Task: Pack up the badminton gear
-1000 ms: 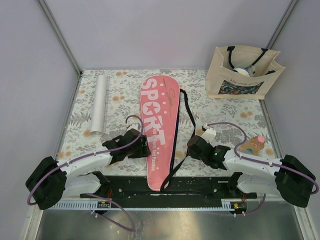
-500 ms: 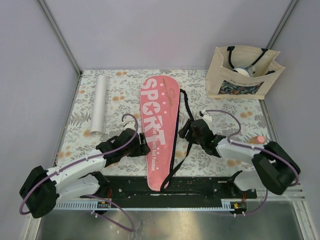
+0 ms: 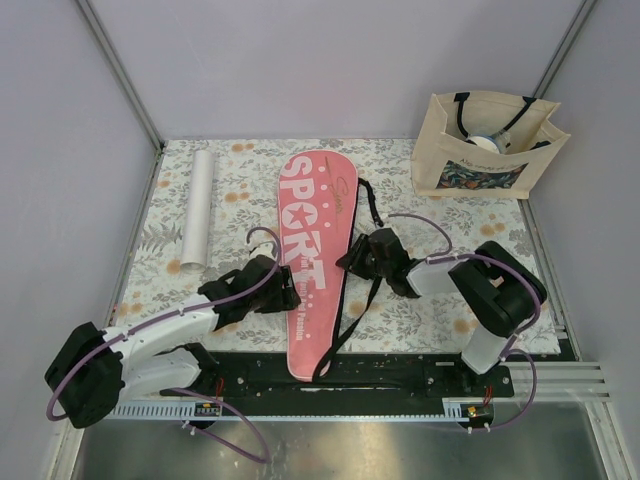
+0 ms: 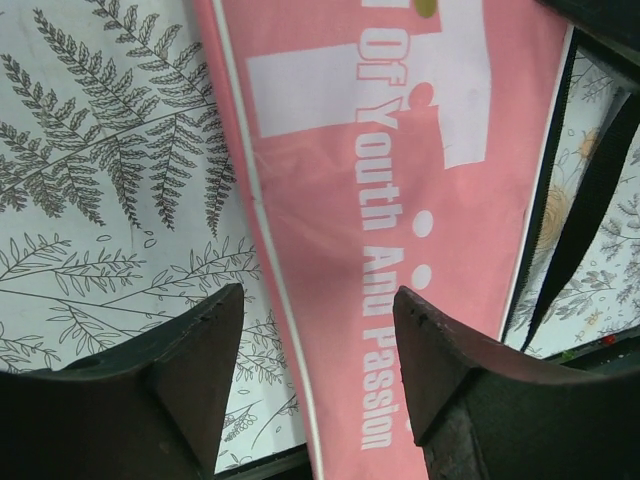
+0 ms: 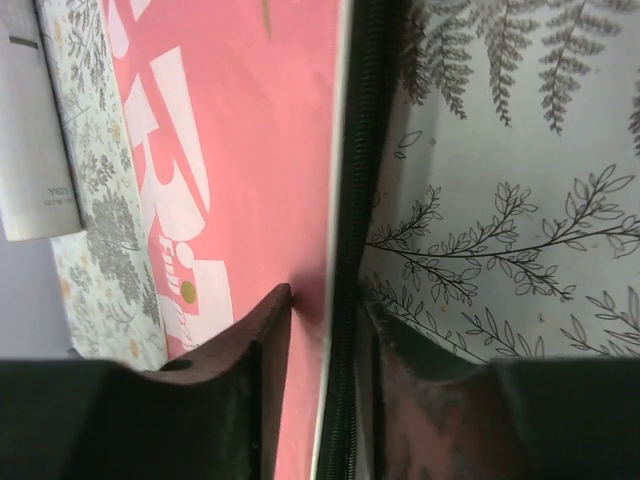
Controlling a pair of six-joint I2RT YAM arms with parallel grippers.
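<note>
The long pink racket cover (image 3: 310,250) lettered "SPORT" lies lengthwise mid-table, its black strap (image 3: 377,235) trailing along its right side. My right gripper (image 3: 352,258) has its fingers pinched on the cover's right zipped edge (image 5: 345,200); in the right wrist view the gripper (image 5: 328,298) has one finger on the pink face and the other against the zipper. My left gripper (image 3: 285,290) stands open over the cover's left edge (image 4: 270,250); in the left wrist view the gripper (image 4: 320,300) has nothing between its fingers. The white tube (image 3: 198,208) lies at the far left.
A beige tote bag (image 3: 485,145) with black straps stands at the back right corner. The black base rail (image 3: 350,372) runs along the near edge. Grey walls close in the floral table mat (image 3: 240,190) on three sides.
My right arm has reached left to the cover's right edge and its fingers have come in on it. The cover's lower end has swung slightly left. The left arm has barely moved.
</note>
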